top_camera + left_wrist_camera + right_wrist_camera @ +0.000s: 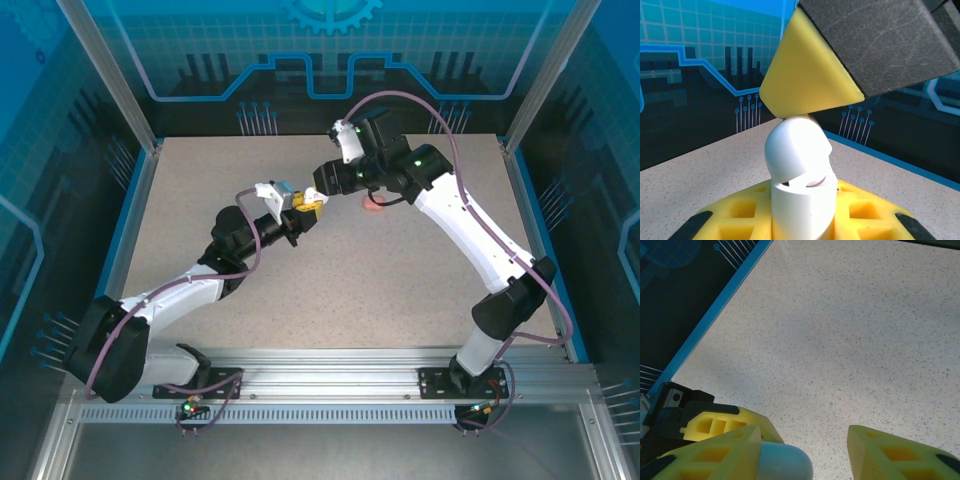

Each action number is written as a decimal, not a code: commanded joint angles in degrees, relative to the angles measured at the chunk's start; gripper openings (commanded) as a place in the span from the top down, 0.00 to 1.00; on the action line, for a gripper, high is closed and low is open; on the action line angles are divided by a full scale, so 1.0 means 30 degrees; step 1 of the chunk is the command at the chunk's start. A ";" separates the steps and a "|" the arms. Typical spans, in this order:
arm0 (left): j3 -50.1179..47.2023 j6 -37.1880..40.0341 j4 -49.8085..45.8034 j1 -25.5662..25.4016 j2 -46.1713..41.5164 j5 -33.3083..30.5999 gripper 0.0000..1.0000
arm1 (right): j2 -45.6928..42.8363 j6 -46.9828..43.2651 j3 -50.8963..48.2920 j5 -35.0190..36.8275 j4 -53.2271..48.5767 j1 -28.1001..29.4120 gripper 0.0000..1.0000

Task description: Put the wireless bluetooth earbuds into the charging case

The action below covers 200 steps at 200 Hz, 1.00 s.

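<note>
Left claw [802, 220] was clamped on the white case [802, 200], upright at lower centre of the left wrist view, presumably to steady it. Right claw [805, 435] stood apart, one finger [805, 80] touching the half-raised lid [797, 150], apparently levering it. Whether buds sat inside could not be told.

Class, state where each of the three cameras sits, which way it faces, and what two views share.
Top external: above and behind the bases, looking down on the table; left arm and right arm both show.
Left wrist: on the left arm, facing roughly level across the table; its left fingers grip a white case.
Right wrist: on the right arm, looking down at the table; its right fingers stand apart.
Shared: both wrist views show the white case.
</note>
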 commanded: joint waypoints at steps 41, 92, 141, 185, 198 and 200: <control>0.0209 0.0160 0.1588 0.0044 -0.0369 -0.0312 1.00 | -0.1981 0.0530 0.0431 -0.3078 -0.0368 -0.1279 0.49; 0.0231 0.0241 0.1464 0.0055 -0.0473 -0.0300 1.00 | -0.1973 0.1077 -0.0080 -0.5387 -0.0215 -0.0299 0.50; 0.0151 0.0428 0.1425 0.0044 -0.0693 -0.0256 1.00 | -0.1852 0.1172 -0.0727 -0.5697 -0.0096 0.0494 0.50; 0.0149 0.0538 0.1262 0.0045 -0.0834 -0.0249 1.00 | -0.1734 0.1187 -0.0977 -0.5714 0.0006 0.0658 0.50; 0.0136 0.0524 0.1274 0.0037 -0.0840 -0.0253 1.00 | -0.1617 0.1173 -0.0952 -0.5787 -0.0013 0.0659 0.51; 0.0147 0.0546 0.1286 0.0045 -0.0840 -0.0255 1.00 | -0.1603 0.1169 -0.0963 -0.5798 0.0013 0.0659 0.51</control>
